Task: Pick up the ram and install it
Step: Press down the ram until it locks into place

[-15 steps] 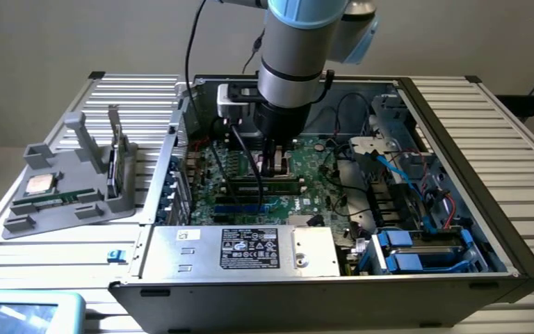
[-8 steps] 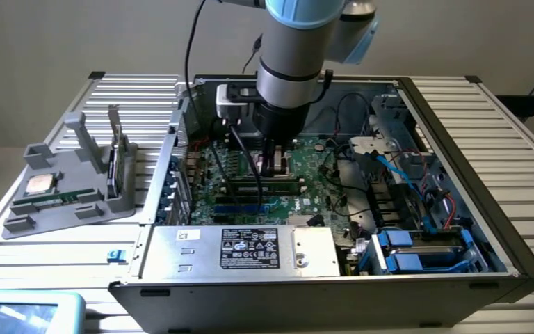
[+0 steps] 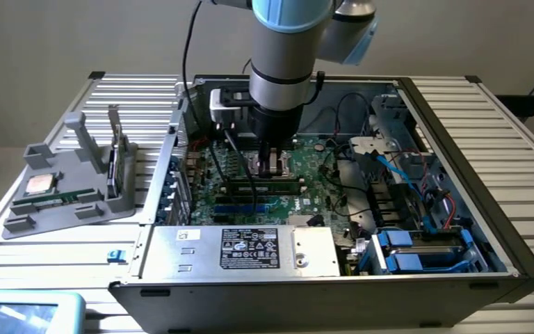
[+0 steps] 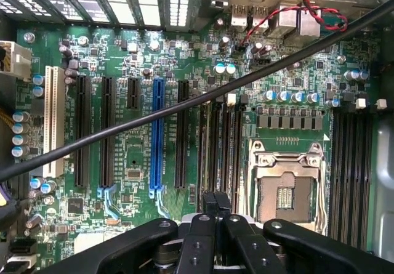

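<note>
My gripper [image 3: 270, 169], fingers [image 4: 217, 207] pressed together, hovers low over the motherboard [image 3: 248, 198] inside the open computer case [image 3: 452, 229]; the ram [image 3: 265, 185] lies just below its tips, apparently seated in a slot.

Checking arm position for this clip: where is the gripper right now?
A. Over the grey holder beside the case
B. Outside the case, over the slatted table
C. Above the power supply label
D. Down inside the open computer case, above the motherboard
D: in the exterior view the gripper reaches down into the open computer case, just above the green motherboard.
</note>
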Controlling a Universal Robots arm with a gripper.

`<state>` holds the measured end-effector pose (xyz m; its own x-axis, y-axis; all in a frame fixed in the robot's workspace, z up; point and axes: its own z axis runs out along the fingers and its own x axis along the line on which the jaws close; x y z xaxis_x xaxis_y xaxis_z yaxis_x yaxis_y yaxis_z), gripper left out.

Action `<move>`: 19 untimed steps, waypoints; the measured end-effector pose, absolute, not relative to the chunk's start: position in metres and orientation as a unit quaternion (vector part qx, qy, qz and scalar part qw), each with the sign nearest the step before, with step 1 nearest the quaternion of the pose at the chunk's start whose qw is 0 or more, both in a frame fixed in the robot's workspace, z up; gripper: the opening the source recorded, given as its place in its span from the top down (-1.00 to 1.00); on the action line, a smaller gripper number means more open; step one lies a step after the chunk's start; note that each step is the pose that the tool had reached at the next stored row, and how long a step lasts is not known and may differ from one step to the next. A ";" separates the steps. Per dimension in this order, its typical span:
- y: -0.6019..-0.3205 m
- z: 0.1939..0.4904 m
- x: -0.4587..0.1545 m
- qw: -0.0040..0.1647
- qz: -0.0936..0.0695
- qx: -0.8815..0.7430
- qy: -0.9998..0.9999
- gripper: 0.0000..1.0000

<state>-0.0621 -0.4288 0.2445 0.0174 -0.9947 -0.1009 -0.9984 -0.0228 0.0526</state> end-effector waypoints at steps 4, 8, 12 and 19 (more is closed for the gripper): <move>-0.429 0.241 -0.062 0.017 0.054 -0.713 0.699 0.81; -0.429 0.236 -0.062 0.017 0.054 -0.714 0.698 0.81; -0.429 0.236 -0.059 0.016 0.055 -0.716 0.696 0.81; -0.429 0.236 -0.059 0.016 0.055 -0.717 0.694 0.81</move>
<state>-0.0589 -0.4288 0.2363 0.0296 -0.9944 -0.1010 -0.9980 -0.0351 0.0534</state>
